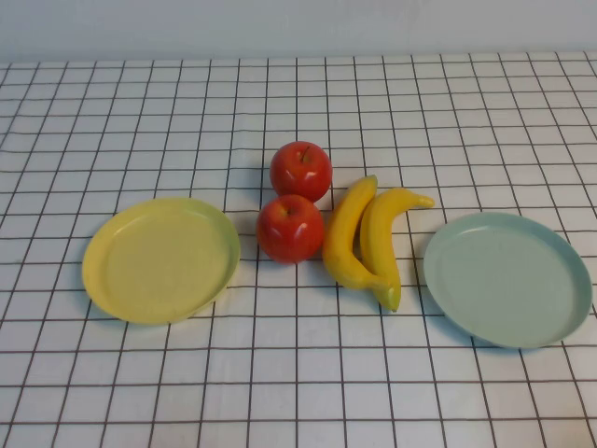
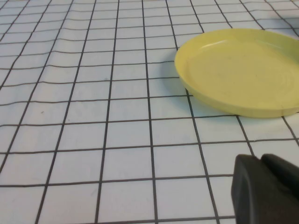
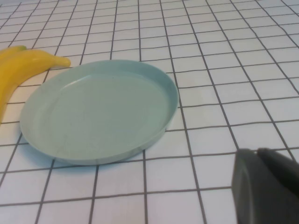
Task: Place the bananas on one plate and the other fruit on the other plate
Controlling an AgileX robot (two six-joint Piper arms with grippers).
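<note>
Two red apples (image 1: 296,201) and two yellow bananas (image 1: 371,243) lie grouped at the middle of a worktop (image 1: 298,392) covered in a white cloth with a black grid. The apples sit one behind the other, touching, the rear one nearer the far edge. The bananas lie side by side just beside the apples, toward the right edge, pressed together along their length, their greenish tips pointing toward the near edge.

A pale yellow plate (image 1: 160,259) rests toward the left edge, near the front apple but apart from it. A pale green-blue plate (image 1: 506,278) rests toward the right edge, just beside the bananas without touching them. Both plates hold nothing.

Neither arm appears in the high view. The left tool (image 2: 266,191) shows as a dark shape at the edge of the left wrist view, closed and gripping nothing, above bare cloth near the yellow plate (image 2: 240,70). The right tool (image 3: 266,186) is likewise closed and empty, above the cloth near the green-blue plate (image 3: 98,109), with the banana ends (image 3: 23,67) showing beyond that plate's rim.
</note>
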